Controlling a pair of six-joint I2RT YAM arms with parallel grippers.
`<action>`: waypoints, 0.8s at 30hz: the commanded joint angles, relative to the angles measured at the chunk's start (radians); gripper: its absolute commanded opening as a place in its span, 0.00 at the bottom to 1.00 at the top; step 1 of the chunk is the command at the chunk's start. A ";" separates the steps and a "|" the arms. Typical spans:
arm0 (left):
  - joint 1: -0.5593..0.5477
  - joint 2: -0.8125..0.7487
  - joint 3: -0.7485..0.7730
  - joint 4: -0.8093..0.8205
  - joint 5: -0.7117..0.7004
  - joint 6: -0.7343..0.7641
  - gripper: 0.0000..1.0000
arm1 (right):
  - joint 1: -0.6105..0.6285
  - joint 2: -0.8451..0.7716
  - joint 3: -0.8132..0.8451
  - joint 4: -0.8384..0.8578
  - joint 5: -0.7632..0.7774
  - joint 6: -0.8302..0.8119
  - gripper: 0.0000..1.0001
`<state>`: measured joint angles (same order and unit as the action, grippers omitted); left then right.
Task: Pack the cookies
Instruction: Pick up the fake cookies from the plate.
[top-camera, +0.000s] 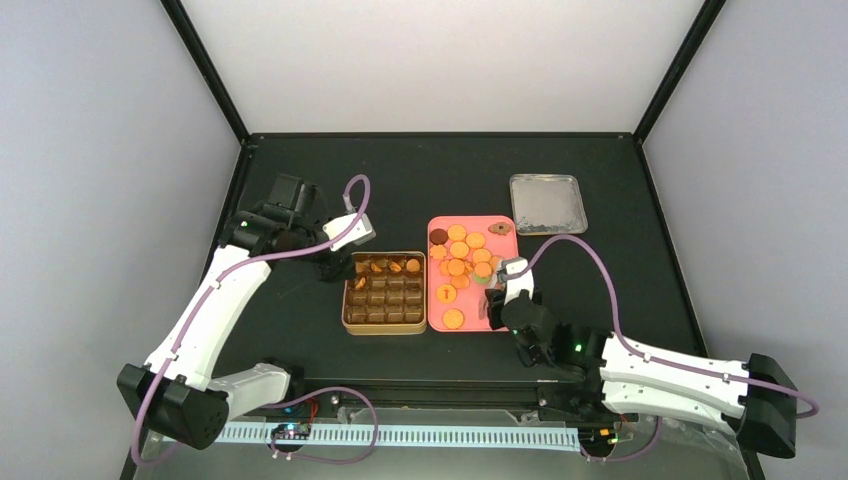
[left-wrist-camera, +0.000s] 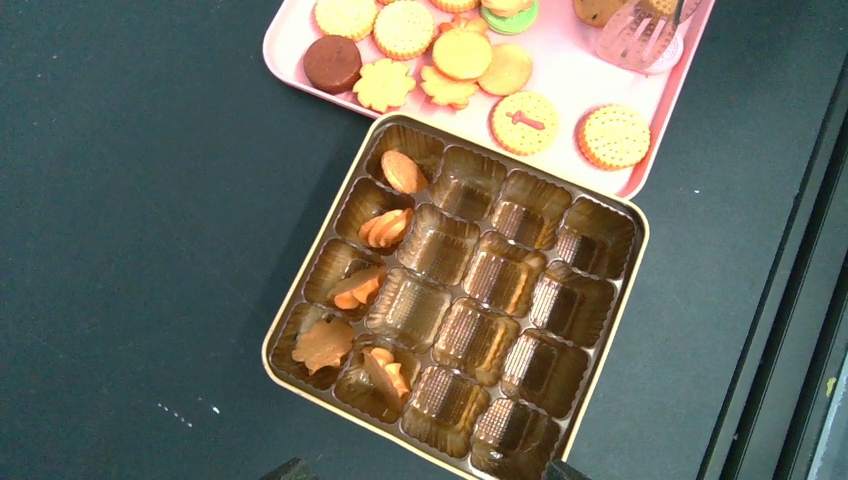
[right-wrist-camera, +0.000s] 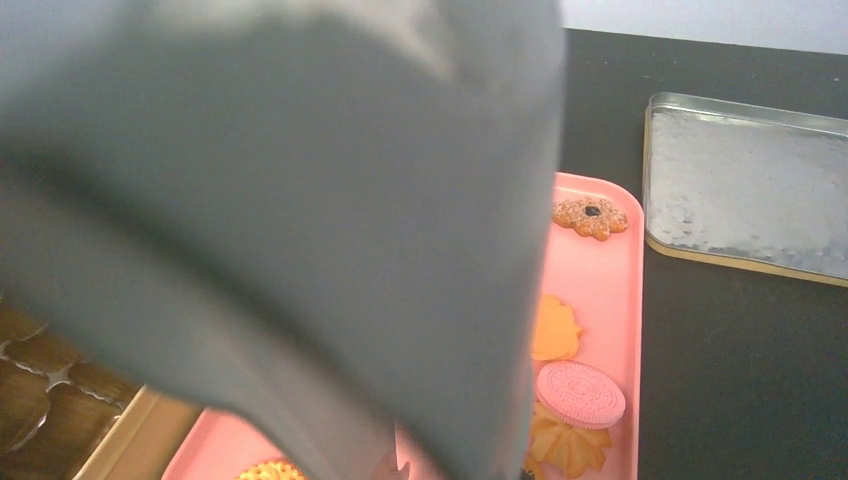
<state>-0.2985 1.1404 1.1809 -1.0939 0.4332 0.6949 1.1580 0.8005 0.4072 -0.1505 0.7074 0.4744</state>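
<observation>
The left arm (top-camera: 215, 300) rises from the near edge of the desk (top-camera: 420, 180), folds at the elbow and tips its wrist down over the far left corner of the tin (top-camera: 384, 329). The left claw (top-camera: 333, 268) hangs wide, gripping nothing. Five cookies (left-wrist-camera: 402, 171) sit in the tin's far and left compartments. The rest lie on the pink tray (top-camera: 472, 305) just right of the tin. The right arm (top-camera: 680, 375) stretches low from right of the tin. The right claw (top-camera: 497, 300) is at the tray's near right edge, and I cannot tell its grip.
</observation>
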 joint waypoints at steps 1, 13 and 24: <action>0.029 -0.009 -0.002 -0.002 -0.010 0.003 0.62 | 0.023 -0.017 0.027 -0.022 -0.002 -0.018 0.25; 0.216 -0.013 -0.033 -0.015 0.034 0.072 0.61 | 0.101 0.063 0.159 0.003 0.038 -0.095 0.18; 0.378 -0.014 -0.075 -0.026 0.087 0.126 0.61 | 0.117 0.273 0.382 0.207 -0.067 -0.270 0.18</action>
<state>0.0326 1.1385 1.1198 -1.1015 0.4793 0.7761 1.2675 0.9997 0.7006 -0.0948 0.6838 0.2943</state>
